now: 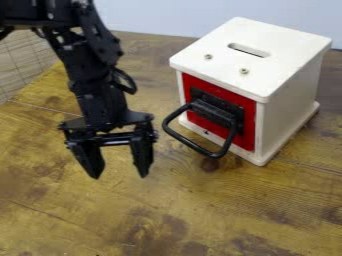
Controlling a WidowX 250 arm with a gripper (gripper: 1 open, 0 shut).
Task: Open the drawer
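tool (112, 160) open | drawer (214, 104) right of it, apart

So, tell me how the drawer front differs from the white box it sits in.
The drawer front is red with a black plate; the white box is plain white. The drawer carries a big black loop handle sticking out; the box has only a slot and two bolts on top. Both are flat-faced and squared, with the drawer sitting closed in the box.
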